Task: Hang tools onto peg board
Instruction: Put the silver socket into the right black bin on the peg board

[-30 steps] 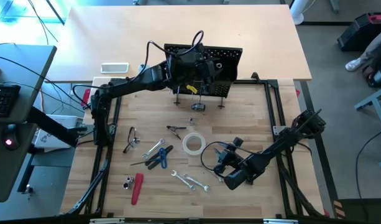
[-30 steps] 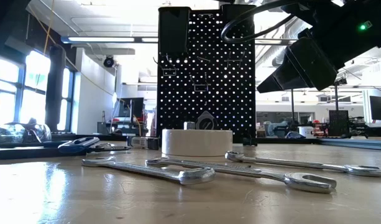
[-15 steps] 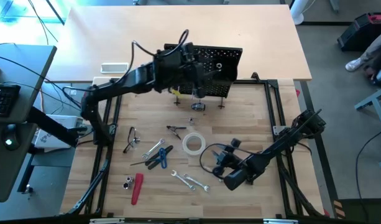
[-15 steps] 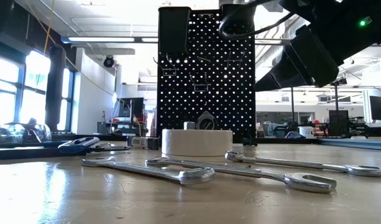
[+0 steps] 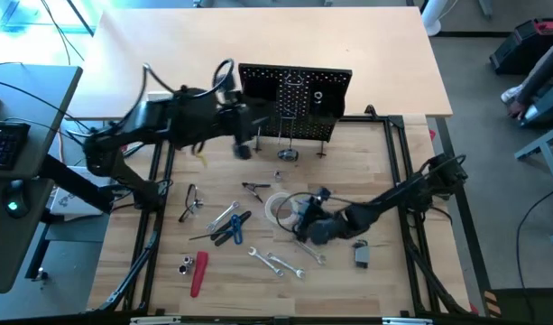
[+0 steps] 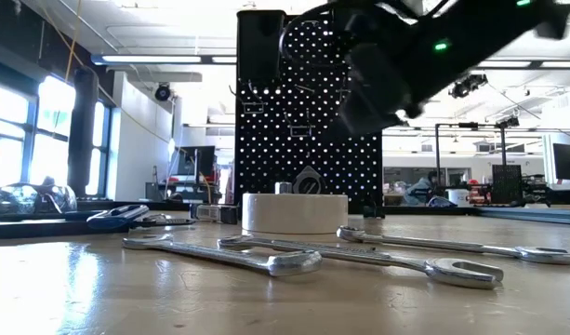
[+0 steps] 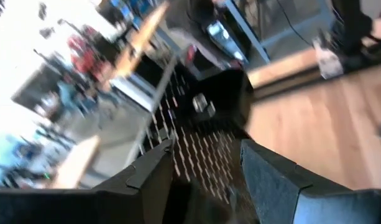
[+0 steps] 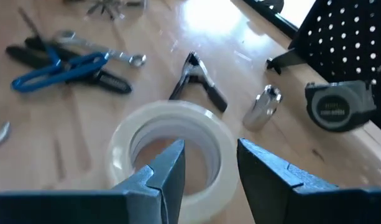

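right gripper (image 8: 206, 165) hovering open and empty just over the tape roll (image 8: 171, 149) | roll lying flat near the peg board (image 5: 294, 90) | risking: a finger clipping its rim, skidding it | left gripper (image 7: 206, 168) open, moving beside the board

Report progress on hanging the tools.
Done: one round item hangs on the peg board. In hand: nothing; the open right gripper hovers over the tape roll, the left gripper moves beside the board. Left: wrenches, blue pliers, tape measure.

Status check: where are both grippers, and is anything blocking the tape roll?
Left gripper open, empty, beside black perforated peg board. Right gripper open, over white tape roll. Nothing in the way.
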`<action>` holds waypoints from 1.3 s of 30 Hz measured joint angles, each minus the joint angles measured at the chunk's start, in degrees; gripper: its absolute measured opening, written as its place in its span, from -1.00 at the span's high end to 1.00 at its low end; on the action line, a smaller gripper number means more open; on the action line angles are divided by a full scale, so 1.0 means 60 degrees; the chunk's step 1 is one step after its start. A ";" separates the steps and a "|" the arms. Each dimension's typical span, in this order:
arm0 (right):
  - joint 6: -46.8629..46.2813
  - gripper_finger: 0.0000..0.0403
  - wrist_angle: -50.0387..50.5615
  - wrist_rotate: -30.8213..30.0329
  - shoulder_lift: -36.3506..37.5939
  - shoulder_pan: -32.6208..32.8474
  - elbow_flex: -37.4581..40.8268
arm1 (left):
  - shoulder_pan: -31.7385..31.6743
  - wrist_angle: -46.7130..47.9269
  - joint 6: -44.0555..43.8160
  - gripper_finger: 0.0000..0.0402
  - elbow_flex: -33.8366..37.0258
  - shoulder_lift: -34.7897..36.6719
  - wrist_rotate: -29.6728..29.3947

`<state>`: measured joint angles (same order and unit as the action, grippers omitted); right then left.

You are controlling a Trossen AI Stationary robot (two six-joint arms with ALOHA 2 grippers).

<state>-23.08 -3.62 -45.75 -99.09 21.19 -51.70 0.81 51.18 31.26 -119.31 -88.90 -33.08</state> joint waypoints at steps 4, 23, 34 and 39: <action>0.0707 0.30 -0.0778 0.0668 0.0000 -0.0802 0.0000 | 0.0207 0.1886 -0.1508 0.09 0.0000 0.0542 -0.0073; 0.1712 0.30 -0.2418 0.2709 -0.0856 -0.2976 0.0004 | 0.1917 0.1979 -0.4621 0.10 0.5212 0.4384 -0.0215; 0.1685 0.30 -0.2433 0.3474 -0.0856 -0.3687 0.0004 | 0.2664 0.0135 -0.5226 0.10 0.8667 0.5846 -0.0233; 0.1685 0.30 -0.2440 0.3573 -0.0982 -0.3870 0.0004 | 0.2905 -0.0721 -0.5419 0.10 0.9967 0.6383 -0.0331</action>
<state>-12.97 -18.26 -24.32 -104.98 -2.03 -51.68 18.24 46.86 -1.26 -59.50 -50.60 -35.07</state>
